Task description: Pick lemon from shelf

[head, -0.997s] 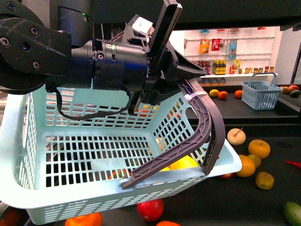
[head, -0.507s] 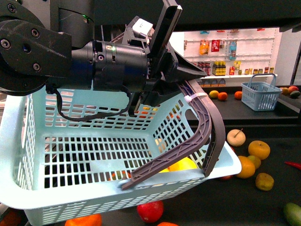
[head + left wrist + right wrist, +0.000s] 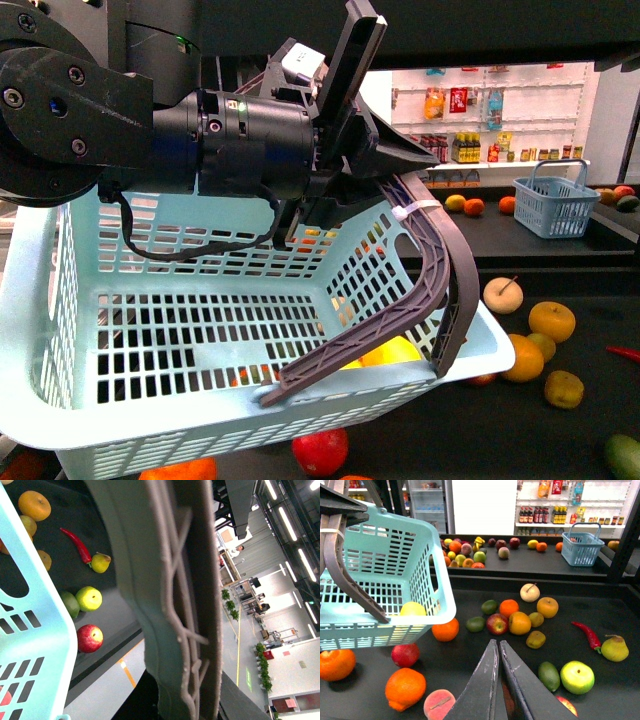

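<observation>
Ahead, my left pincer [image 3: 405, 185] grips the basket handle [image 3: 425, 290]; the pale basket [image 3: 200, 330] screens the lemon [image 3: 392, 349]; my right pincer [image 3: 498, 655] is closed.

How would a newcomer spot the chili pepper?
Start at the flat black shelf tray strewn with loose fruit. Find the yellow-green pear; the glossy red chili pepper lies just beside it, the only long, thin, curved thing among round fruit.
</observation>
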You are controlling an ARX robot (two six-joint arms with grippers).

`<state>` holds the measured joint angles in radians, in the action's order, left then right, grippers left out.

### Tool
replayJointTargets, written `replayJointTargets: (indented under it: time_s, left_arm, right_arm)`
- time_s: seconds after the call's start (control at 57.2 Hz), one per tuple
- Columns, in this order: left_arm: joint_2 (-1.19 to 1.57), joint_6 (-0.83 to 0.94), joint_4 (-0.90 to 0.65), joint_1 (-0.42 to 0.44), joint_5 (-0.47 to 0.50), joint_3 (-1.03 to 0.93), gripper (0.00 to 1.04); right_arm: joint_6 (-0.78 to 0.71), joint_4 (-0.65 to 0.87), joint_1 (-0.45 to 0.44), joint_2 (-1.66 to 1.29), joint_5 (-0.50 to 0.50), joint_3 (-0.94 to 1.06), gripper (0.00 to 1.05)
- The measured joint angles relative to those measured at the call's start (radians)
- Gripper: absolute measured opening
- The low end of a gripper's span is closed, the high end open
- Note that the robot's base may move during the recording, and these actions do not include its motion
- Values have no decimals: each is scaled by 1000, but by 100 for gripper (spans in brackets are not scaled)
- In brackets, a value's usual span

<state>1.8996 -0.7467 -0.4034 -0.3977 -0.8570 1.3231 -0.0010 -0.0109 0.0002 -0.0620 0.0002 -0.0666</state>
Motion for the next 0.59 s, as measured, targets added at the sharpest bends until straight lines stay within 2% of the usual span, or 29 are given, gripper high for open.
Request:
replayJointTargets:
  time_s: [0.525,0.595]
  left_arm:
    - [0,-1,0,0,0,0,10]
    - [0,0,0,0,0,0,10]
  right_arm:
    - [0,9,0,55,0,51,7]
    - [0,9,0,55,-1,51,15]
